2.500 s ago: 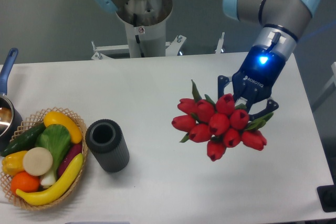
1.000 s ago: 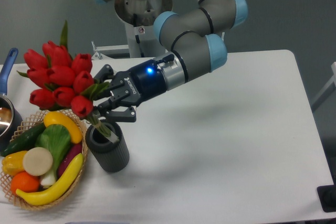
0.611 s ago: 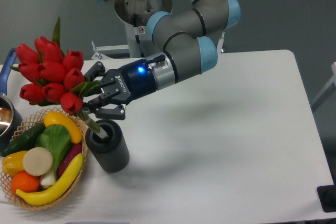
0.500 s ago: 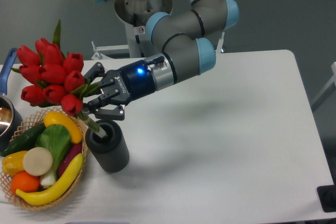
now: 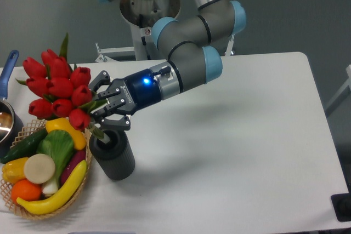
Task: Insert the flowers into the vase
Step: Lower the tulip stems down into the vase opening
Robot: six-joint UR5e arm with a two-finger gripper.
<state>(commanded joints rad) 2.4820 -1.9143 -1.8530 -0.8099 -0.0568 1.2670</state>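
Red tulip buds of the flowers (image 5: 59,89) lean out over the basket (image 5: 41,207) near the table's (image 5: 247,152) left edge; the gripper (image 5: 101,112) clasps their stems, whose ends seem to enter the vase (image 5: 113,156); righting the bunch before lowering looks wise.

The gripper (image 5: 102,104) is closed around the stems of the flowers (image 5: 58,89) and holds them tilted, with the red buds leaning to the left, over the basket (image 5: 33,209). The lower ends of the stems reach into the round opening of the vase (image 5: 112,153). The vase stands upright on the table (image 5: 230,152), near its left edge, and it touches the right side of the basket. The basket is full of fruit and vegetables (image 5: 41,167). A pot with a blue handle (image 5: 9,67) is at the left edge.
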